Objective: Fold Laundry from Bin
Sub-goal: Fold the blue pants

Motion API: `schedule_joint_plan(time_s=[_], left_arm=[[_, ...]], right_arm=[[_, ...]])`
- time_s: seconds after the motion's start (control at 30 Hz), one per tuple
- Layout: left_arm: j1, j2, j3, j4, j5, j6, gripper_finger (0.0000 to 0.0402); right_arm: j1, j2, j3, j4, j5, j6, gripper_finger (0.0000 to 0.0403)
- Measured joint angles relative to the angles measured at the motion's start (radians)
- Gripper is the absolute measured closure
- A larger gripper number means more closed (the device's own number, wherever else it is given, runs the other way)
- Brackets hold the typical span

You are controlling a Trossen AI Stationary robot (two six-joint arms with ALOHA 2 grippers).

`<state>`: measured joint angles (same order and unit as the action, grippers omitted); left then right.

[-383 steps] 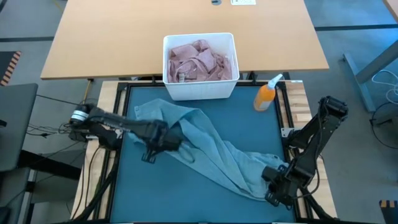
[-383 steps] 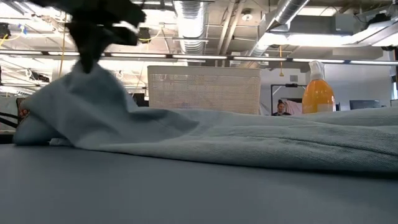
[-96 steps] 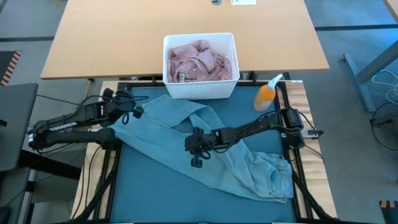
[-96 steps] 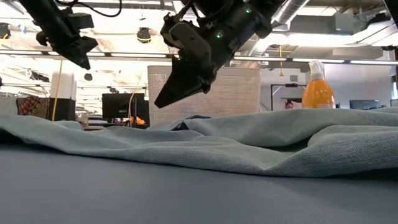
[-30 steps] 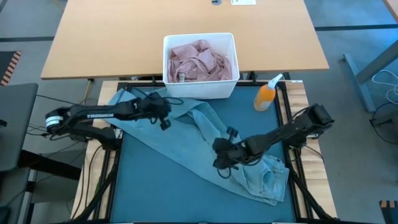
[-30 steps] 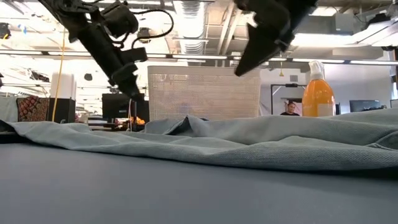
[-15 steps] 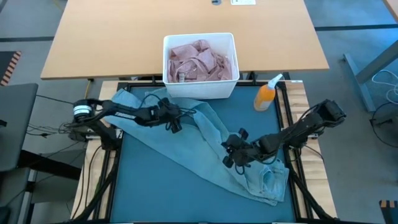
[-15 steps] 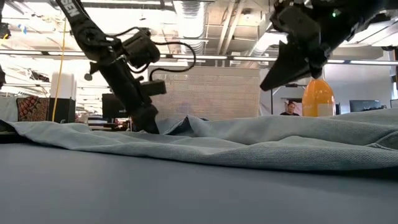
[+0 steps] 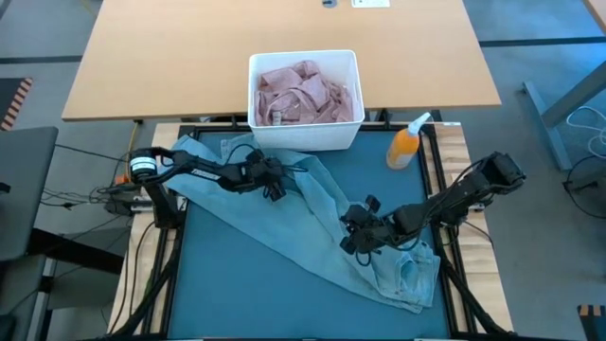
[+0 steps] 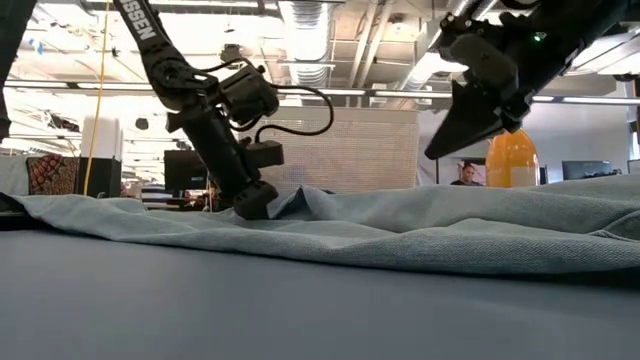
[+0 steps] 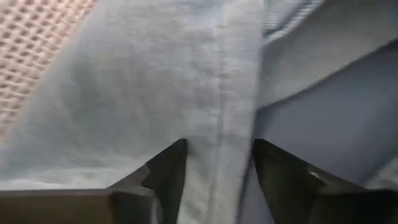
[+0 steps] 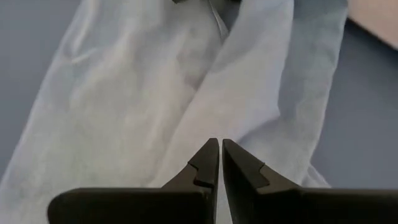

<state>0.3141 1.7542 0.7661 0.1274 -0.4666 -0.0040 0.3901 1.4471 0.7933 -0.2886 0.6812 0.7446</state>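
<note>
Jeans point(image 9: 312, 223), light denim, lay diagonally across your tabletop mat: soft, heavyish. Left claw point(image 9: 272, 185) stood spread astride a fold; right claw point(image 9: 352, 239) hovered pressed together. Grip seams.

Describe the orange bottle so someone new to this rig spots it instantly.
Start at the white bin of pink laundry at the far edge of the teal mat. Just to its right, at the mat's far right corner, stands the spray bottle. It is the only orange thing there, upright with a white trigger top, clear of the jeans.
</note>
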Motion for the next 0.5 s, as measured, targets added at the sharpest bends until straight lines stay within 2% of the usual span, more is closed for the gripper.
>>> schedule_joint_plan(time_s=[0.17, 0.2, 0.37, 0.5], left_arm=[[0.001, 0.000, 0.076, -0.157, -0.066, 0.009, 0.0373], [0.001, 0.000, 0.091, -0.191, -0.072, 0.018, 0.0386], [-0.005, 0.000, 0.191, -0.378, -0.146, 0.079, 0.0398], [-0.026, 0.000, 0.284, -0.522, -0.242, 0.129, 0.0400]], right_arm=[[-0.014, 0.000, 0.000, -0.087, 0.000, 0.162, 0.0355], [-0.019, 0.000, 0.000, -0.104, 0.000, 0.184, 0.0354], [-0.072, 0.000, 0.000, -0.136, -0.001, 0.204, 0.0342], [-0.151, 0.000, 0.000, -0.148, -0.030, 0.172, 0.0317]])
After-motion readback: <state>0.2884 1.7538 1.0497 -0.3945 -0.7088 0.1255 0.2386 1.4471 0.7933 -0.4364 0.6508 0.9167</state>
